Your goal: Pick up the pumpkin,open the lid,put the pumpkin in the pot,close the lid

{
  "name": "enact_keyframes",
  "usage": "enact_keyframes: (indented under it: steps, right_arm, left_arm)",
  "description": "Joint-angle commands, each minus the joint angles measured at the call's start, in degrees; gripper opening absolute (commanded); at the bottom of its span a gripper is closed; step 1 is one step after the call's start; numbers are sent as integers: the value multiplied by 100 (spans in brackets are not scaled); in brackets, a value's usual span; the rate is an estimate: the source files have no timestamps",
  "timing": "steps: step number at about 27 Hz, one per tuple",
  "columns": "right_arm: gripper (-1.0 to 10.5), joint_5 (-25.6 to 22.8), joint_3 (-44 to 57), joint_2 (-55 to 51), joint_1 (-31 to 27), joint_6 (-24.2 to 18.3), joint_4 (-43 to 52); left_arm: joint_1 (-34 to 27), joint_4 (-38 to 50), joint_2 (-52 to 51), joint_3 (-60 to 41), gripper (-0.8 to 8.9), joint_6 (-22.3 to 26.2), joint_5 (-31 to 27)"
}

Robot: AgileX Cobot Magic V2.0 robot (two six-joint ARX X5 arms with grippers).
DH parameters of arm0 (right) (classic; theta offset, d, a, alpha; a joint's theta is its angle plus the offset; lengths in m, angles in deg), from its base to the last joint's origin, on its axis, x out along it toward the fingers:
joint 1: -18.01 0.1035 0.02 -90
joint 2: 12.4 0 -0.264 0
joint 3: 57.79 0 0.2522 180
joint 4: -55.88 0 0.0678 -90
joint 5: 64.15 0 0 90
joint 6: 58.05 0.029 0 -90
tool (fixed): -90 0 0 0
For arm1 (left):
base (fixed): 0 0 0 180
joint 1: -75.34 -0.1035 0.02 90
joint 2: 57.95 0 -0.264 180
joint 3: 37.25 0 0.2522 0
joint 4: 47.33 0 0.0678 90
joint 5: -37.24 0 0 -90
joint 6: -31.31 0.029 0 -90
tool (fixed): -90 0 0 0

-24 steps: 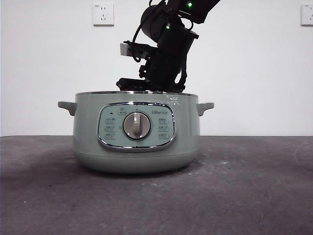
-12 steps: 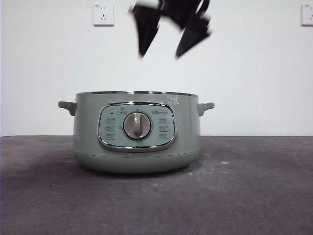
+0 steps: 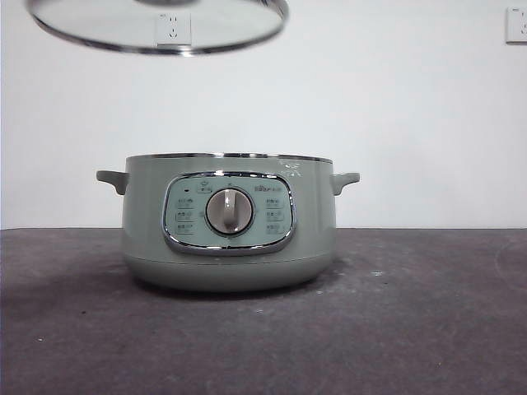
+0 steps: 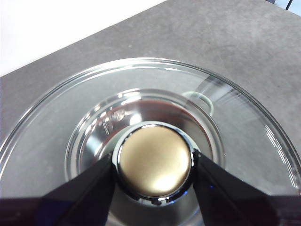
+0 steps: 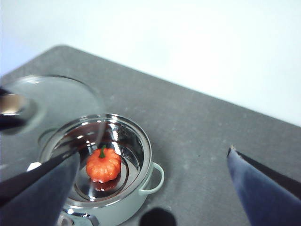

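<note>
Your pumpkin (image 5: 103,165) sits upright on the shiny floor of the pot (image 3: 229,222), green stem up, clear of the inner wall; you see it only from the right wrist camera, since in the front view the pot's wall hides everything inside. The pot stands on the dark bench (image 3: 412,313) with its dial panel facing the front camera, its mouth uncovered, one side handle showing at each end. The lid (image 3: 156,25) hangs in the air well above the pot and off toward its left in the front view, slightly tilted; its top is cut off by the frame edge there, so the knob does not show in that picture. In the left wrist view your left claw (image 4: 153,165) is closed on the lid's knob (image 4: 154,161), one black jaw pressed against each side of it, and through the glass you can make out the pot's rim and one handle, blurred by reflections. Your right claw (image 5: 155,188) is spread wide with nothing between its jaws, held above the bench beside the pot; only soft, out-of-focus parts of its two jaws show.
</note>
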Motion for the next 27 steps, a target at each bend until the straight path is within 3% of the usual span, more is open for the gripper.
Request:
enact_keyframes:
  steps: [1,14,27]
  right_arm:
    - [628,-9,42,-297,2,79,-120]
    - [626,-7,42,-986,2,140,-850]
    - [626,-7,42,-970,2,138,-1049]
  left_arm:
    - [7,529,251,28,-9,72,63]
    - [9,1582,1572,28,-9,72,188]
    - [11,1696,2096,28,-9,48,192]
